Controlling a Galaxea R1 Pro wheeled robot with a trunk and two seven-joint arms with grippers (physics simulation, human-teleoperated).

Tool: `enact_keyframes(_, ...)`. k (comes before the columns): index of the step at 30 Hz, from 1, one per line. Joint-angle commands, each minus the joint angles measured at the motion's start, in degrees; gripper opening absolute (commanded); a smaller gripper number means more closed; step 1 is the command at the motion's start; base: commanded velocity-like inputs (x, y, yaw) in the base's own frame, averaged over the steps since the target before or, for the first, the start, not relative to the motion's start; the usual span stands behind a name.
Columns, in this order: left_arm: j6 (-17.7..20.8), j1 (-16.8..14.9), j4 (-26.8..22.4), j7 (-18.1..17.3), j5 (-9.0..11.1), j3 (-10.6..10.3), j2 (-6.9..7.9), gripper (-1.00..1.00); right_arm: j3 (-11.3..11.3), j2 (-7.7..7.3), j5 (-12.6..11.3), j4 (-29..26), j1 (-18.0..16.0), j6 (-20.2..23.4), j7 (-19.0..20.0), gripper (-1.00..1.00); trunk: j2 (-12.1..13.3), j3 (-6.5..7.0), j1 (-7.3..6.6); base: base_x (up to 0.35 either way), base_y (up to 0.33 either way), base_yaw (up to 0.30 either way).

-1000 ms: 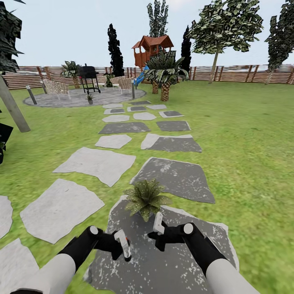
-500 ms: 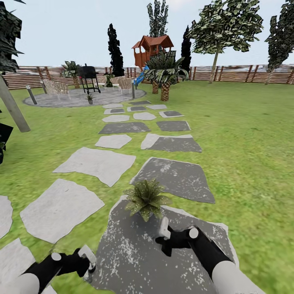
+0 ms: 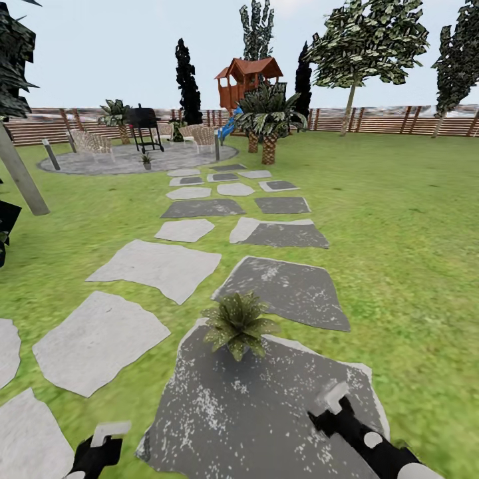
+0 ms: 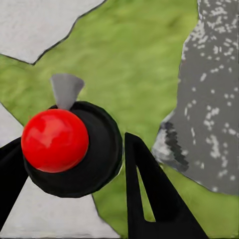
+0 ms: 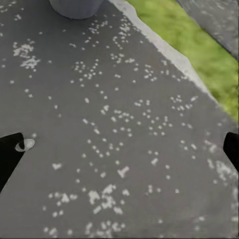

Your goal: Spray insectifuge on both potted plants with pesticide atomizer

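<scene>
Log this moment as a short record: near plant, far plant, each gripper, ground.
near plant: potted plant upright on the dark stepping stone, ahead of both arms
far plant: second potted plant on the round patio
left gripper: shut on a black object with a red ball
right gripper: open, over the dark stone
ground: lawn

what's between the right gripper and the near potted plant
Bare dark speckled stepping stone, in the head view: nothing lies between the right gripper and the potted plant. The right wrist view shows the same bare slab.
</scene>
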Motion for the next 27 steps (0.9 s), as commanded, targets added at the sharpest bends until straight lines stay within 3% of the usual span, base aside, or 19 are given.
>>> enact_keyframes(1, -0.4, 0.0, 0.3, 0.1, 0.6, -0.3, 0.0, -1.0, -0.1, 0.05, -2.5, 0.1, 0.7, -0.6, -3.7, 1.0, 0.0, -0.04, -0.01, 0.0, 0.0, 0.0)
enact_keyframes(2, -1.6, 0.1, 0.6, 0.2, 0.8, -0.3, 0.0, -1.0, -0.1, 0.16, -6.3, 0.1, 2.4, -2.8, -9.2, 1.0, 0.0, -0.04, -0.01, 0.0, 0.0, 0.0)
enact_keyframes(4, -5.4, 0.8, 0.9, 1.4, 1.0, -0.3, 0.0, -1.0, -0.1, 0.25, -12.2, 0.2, 6.3, -12.1, -15.2, 1.0, 0.0, -0.04, -0.01, 0.0, 0.0, 0.0)
enact_keyframes(8, -7.0, 1.1, 0.9, 5.8, 1.2, -0.3, -0.08, -1.0, -0.1, 0.48, -17.6, 0.5, 11.9, -22.3, -16.8, 1.0, 0.0, -0.04, -0.01, 0.0, 0.0, 0.0)
enact_keyframes(11, -7.1, 1.3, 1.0, 6.6, 1.5, -0.3, -0.09, -1.0, -0.1, 0.61, -22.6, 1.6, 15.0, -30.9, -16.9, 1.0, 0.0, -0.04, -0.01, 0.0, 0.0, 0.0)
enact_keyframes(13, -7.2, 1.7, 1.0, 6.6, 3.0, -0.3, -0.13, -1.0, -0.1, 0.62, -25.3, 2.9, 15.5, -33.8, -16.9, 1.0, 0.0, -0.04, -0.01, 0.0, 0.0, 0.0)
enact_keyframes(16, -7.2, 1.9, 1.0, 6.6, 4.1, -0.3, -0.17, -1.0, 0.1, 0.69, -26.6, 3.6, 15.8, -34.9, -16.6, 1.0, 0.0, -0.04, -0.01, 0.0, 0.0, 0.0)
enact_keyframes(24, -7.2, 1.9, 1.0, 6.6, 4.2, -0.3, -0.09, -1.0, 0.2, 1.03, -26.7, 4.6, 15.8, -34.8, -16.5, 1.0, 0.0, -0.04, -0.01, 0.0, 0.0, 0.0)
enact_keyframes(27, -7.2, 1.9, 1.0, 6.6, 4.1, -0.3, -0.15, -1.0, 0.2, 3.13, -26.7, 6.5, 15.8, -34.8, -16.6, 1.0, 0.0, -0.04, -0.01, 0.0, 0.0, 0.0)
